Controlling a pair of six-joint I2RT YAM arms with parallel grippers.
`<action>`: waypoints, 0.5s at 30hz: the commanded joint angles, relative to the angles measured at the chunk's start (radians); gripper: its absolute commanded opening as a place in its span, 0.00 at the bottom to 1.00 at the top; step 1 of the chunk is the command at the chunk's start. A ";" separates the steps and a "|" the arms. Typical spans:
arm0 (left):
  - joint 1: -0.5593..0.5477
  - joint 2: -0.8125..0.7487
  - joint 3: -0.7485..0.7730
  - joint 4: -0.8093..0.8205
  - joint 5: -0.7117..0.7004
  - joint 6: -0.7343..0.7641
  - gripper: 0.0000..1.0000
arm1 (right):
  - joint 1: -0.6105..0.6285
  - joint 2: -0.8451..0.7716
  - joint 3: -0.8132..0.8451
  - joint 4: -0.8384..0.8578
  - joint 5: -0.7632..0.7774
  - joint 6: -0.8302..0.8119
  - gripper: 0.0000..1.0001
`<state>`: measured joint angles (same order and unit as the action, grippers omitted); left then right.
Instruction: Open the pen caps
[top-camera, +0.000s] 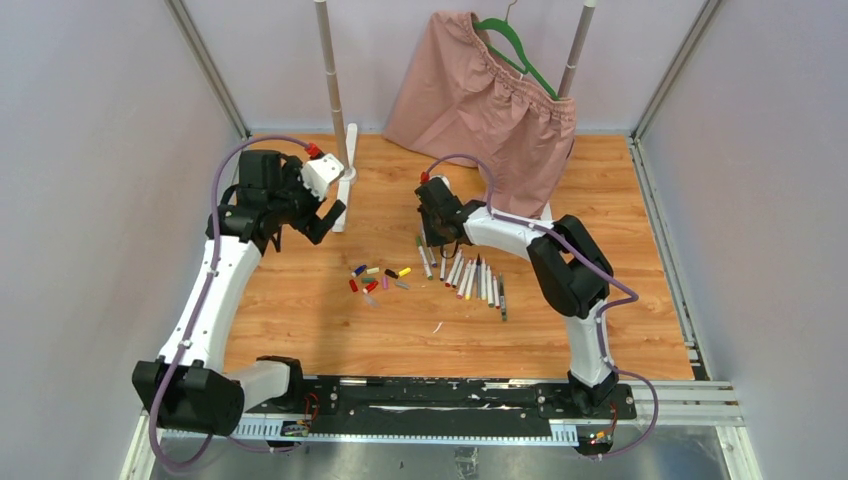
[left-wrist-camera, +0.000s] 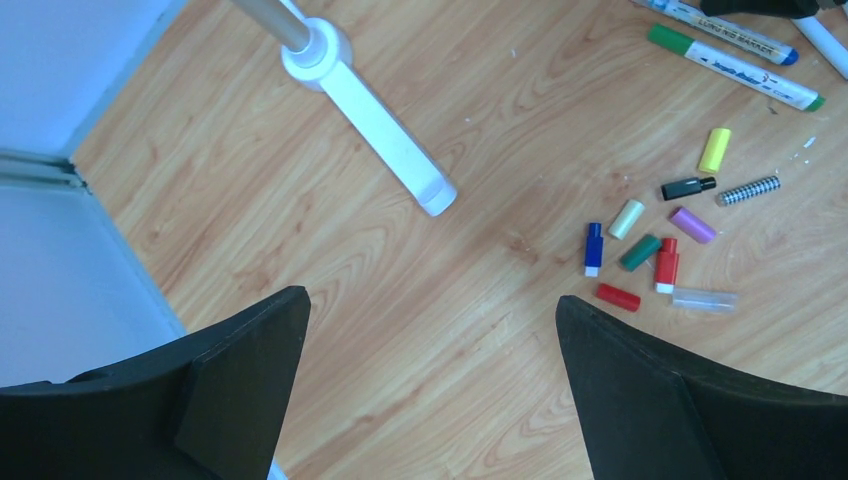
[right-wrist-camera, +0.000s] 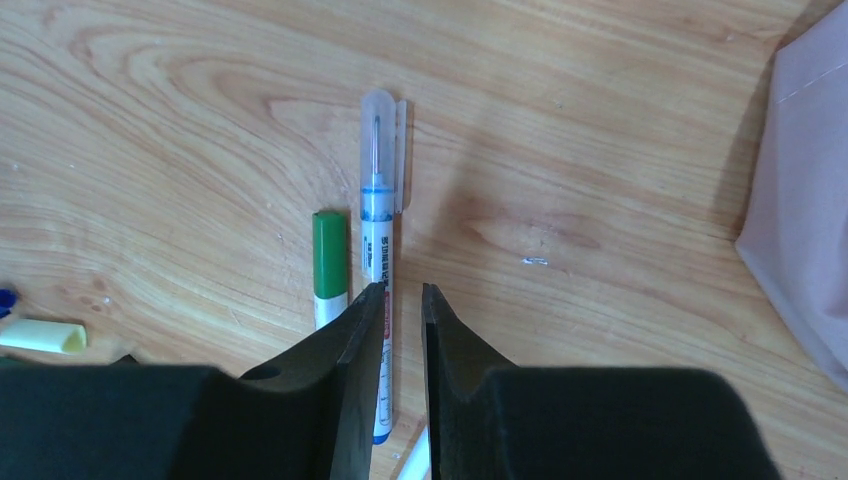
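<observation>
My left gripper (left-wrist-camera: 430, 298) gapes wide. On my right gripper (right-wrist-camera: 403, 290) the fingers stand a slit apart astride a blue pen (right-wrist-camera: 376, 230); whether they pinch it I cannot tell. Its clear cap (right-wrist-camera: 377, 130) sits on, just past their tips. Loose caps (left-wrist-camera: 640, 252) lie ahead-right of the left fingers.

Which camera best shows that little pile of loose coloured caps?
The left wrist view: the loose caps lie spread out, each colour distinct. The top view shows them as tiny specks; the right wrist view catches a pale cap and part of a blue one at its left edge.
</observation>
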<state>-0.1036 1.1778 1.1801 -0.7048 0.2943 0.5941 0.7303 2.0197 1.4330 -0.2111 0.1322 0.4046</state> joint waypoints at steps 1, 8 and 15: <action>0.022 -0.033 0.010 0.001 0.035 0.012 1.00 | -0.004 0.019 0.021 -0.040 -0.031 -0.022 0.25; 0.022 -0.019 -0.002 0.001 0.050 0.006 1.00 | -0.004 0.027 0.009 -0.038 -0.051 -0.015 0.29; 0.022 -0.024 -0.020 0.002 0.058 0.013 1.00 | 0.002 0.045 0.012 -0.037 -0.056 -0.003 0.29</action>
<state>-0.0864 1.1561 1.1755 -0.7048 0.3302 0.5983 0.7303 2.0285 1.4330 -0.2180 0.0845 0.3992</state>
